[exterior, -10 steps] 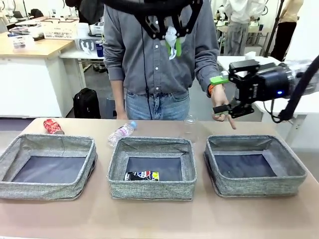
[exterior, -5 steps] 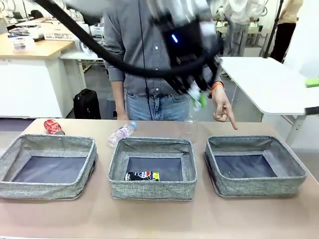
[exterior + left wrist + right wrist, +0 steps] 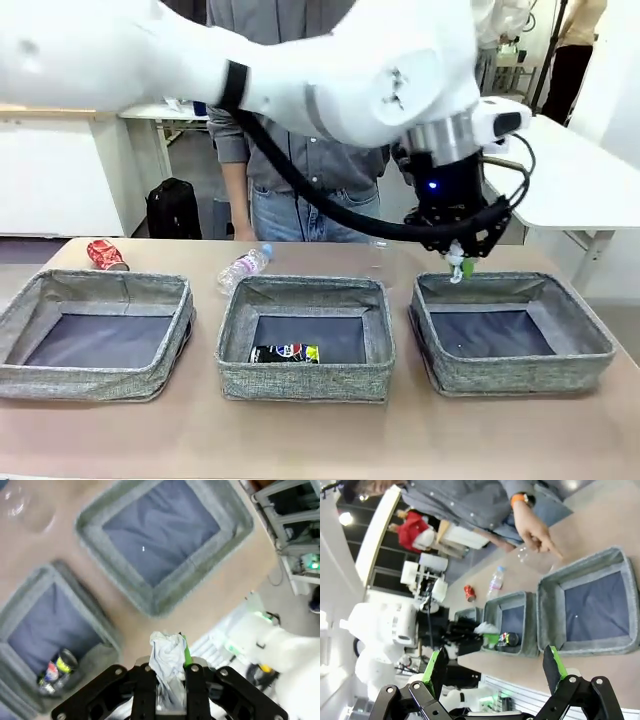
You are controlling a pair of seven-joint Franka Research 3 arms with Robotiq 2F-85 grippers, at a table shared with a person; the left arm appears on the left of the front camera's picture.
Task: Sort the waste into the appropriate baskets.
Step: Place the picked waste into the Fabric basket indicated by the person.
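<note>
Jaws of L gripper [image 3: 458, 258] pinch paper wad [image 3: 167, 652], long axis along fingers, above far-left rim of right basket [image 3: 520, 282]; R gripper [image 3: 495, 667] jaws spread

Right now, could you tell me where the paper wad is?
The crumpled white paper wad is pinched in the left gripper, over the far rim of the right-hand basket, front view.

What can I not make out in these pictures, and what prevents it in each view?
- Front view: the left arm covers the person's hand.
- Front view: the print on the flat can is too small to read.
- Left wrist view: the cup is only a blur in the corner.
- Left wrist view: the left gripper hides the lower part of the paper wad.
</note>
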